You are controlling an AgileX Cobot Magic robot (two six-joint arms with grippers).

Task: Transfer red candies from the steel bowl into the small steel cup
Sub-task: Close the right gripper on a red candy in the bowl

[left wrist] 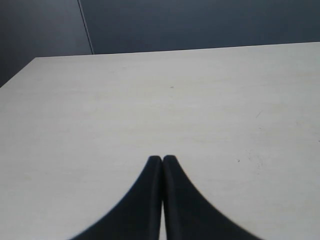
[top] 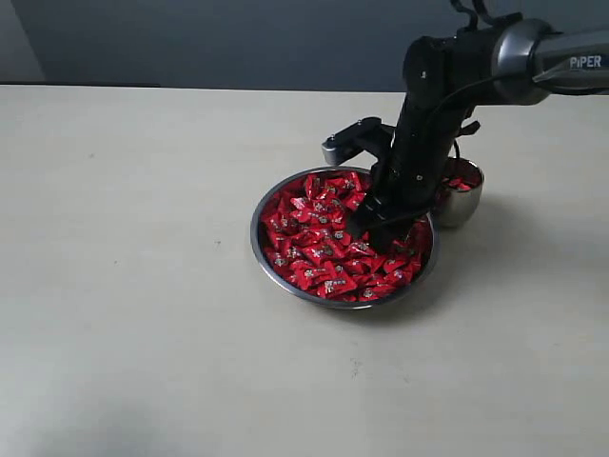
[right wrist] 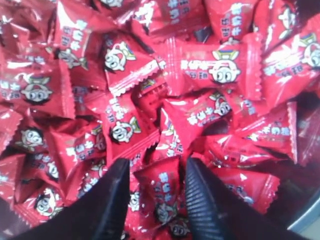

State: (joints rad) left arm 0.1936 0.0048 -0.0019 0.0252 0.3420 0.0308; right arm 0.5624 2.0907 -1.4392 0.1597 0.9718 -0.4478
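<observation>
Mid-table, exterior view: steel bowl [top: 255, 233] heaped with red candies [top: 319, 243]; small steel cup [top: 468, 205] just beside bowl's far right rim, few candies inside. Right gripper [top: 378, 228] dipped into pile. Left wrist view: left gripper [left wrist: 162, 161] clenched, fingertips touching, above table [left wrist: 150, 100]. Right wrist view: right gripper released, jaws spread, candy [right wrist: 161, 192] lying between them.

Steel bowl [top: 255, 238]: upright, heaped with red candies [top: 319, 249] in shiny printed wrappers. Small steel cup [top: 467, 206]: upright, just beside bowl, holding a few red candies.
</observation>
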